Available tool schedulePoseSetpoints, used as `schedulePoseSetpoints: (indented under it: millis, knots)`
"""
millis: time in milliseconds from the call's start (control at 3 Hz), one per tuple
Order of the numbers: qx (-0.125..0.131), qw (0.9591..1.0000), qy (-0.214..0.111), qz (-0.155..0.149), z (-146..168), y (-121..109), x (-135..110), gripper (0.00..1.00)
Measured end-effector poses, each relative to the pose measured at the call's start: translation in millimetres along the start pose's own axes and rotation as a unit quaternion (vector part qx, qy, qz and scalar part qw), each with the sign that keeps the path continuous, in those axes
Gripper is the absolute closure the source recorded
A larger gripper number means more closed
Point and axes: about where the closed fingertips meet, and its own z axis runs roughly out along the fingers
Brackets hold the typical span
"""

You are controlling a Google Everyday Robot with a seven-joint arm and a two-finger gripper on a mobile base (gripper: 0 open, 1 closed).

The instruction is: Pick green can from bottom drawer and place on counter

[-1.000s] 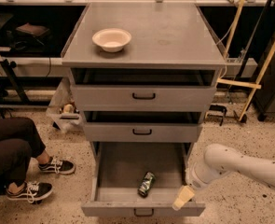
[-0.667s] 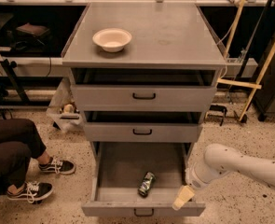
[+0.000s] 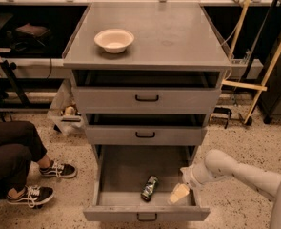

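- Step in hand: the approach to the pick. The green can (image 3: 150,188) is not yet gripped and nothing has been lifted.
- Gripper (image 3: 179,193): low inside the bottom drawer (image 3: 123,173), at its front right corner. It is near the can on the can's right and apart from it. Whether the claw is spread or pressed together cannot be told. It holds nothing.
- Green can: lies on its side on the drawer floor, near the front wall and about midway across, with its long axis running roughly front to back at a slight angle.
- Next move, as judged: shift the gripper left until it is over the can, turn the claw to straddle the can's round body across its narrow width, lower it, and close. A can lying on its side is likely to roll if it is touched on one side only.
- After the pick, as judged: raise the can clear of the drawer's tall walls and of the two drawer fronts above, then carry it up to the counter (image 3: 178,32).
- Bottom drawer: pulled fully out. It contains only the can and the gripper.
- Middle drawer (image 3: 145,135) and top drawer (image 3: 147,99): each slightly open. Their contents are hidden.
- Counter: carries one cream bowl (image 3: 114,40) at the left. The bowl appears empty.
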Motion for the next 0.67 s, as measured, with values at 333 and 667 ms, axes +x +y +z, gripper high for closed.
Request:
schedulePoseSetpoints:
  millis: [333,667]
  knots:
    - [0.058,0.9971,-0.049,-0.001,29.5,-69.3,-39.3,0.0]
    - [0.058,0.9971,-0.049,-0.001,29.9,-68.9,-39.2,0.0]
